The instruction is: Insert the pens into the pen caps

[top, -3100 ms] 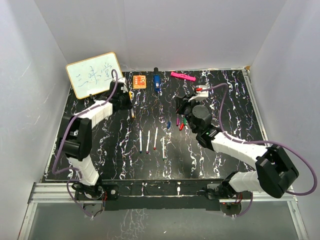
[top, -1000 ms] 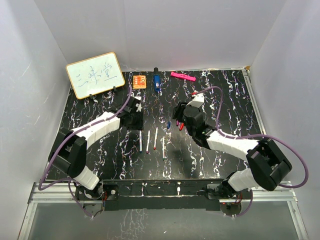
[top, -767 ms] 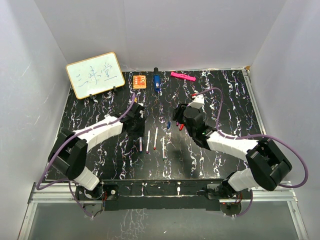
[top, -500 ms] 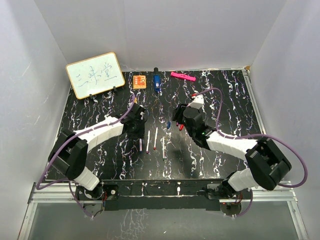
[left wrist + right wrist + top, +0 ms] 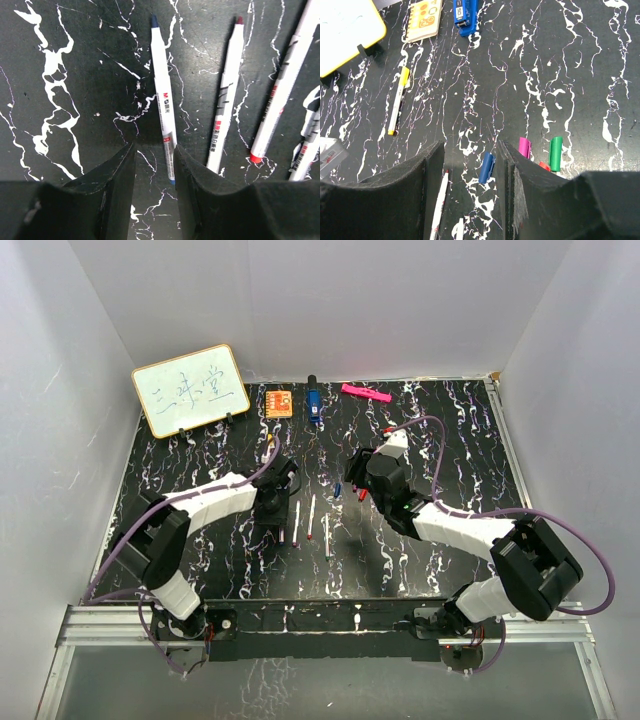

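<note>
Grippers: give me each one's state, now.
Left gripper: open, holding nothing; blue-tipped pen lies between its jaws.
Right gripper: open, holding nothing; blue cap lies on the table beyond its jaws.

The white-shelled, black-jointed left arm (image 5: 215, 492) stretches forward and inward from its base. Its black two-finger left gripper (image 5: 154, 150) points down, held low, jaws parted with a narrow gap (nothing clamped). The matching right arm (image 5: 455, 525) bends in toward the middle. Its right gripper (image 5: 470, 147) hangs higher, jaws apart.
</note>
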`<state>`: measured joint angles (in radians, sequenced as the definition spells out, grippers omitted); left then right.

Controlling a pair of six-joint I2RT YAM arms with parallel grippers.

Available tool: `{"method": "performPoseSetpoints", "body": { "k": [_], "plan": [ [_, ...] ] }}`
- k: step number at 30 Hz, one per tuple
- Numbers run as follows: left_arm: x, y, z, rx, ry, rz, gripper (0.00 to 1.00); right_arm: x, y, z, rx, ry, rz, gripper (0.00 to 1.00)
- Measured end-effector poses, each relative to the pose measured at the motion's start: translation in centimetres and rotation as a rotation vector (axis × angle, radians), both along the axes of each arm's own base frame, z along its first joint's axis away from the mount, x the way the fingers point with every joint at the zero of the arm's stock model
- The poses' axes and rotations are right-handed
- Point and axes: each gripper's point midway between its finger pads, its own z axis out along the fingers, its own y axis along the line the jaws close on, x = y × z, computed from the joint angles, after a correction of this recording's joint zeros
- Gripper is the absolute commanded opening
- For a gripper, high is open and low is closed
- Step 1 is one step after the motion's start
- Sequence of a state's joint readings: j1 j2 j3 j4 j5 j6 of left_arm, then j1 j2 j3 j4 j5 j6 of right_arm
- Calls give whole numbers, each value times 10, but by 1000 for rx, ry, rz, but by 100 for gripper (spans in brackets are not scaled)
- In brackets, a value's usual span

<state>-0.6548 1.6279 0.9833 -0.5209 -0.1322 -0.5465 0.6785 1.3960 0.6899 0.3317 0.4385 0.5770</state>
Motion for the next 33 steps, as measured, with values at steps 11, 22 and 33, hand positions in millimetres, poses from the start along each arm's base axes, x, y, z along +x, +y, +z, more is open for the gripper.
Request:
{"method": "performPoseSetpoints", "body": {
  "k": [11, 22, 33],
  "plan": [
    [-2, 2, -10, 32, 24, -5, 34, 1, -1, 0, 0, 1, -4, 44],
    [2, 4, -14, 59, 30, -17, 34, 1, -1, -1, 2, 3, 1, 44],
    [14, -4, -14, 65, 26, -57, 32, -5, -5, -13, -15, 26, 5, 44]
  ]
}}
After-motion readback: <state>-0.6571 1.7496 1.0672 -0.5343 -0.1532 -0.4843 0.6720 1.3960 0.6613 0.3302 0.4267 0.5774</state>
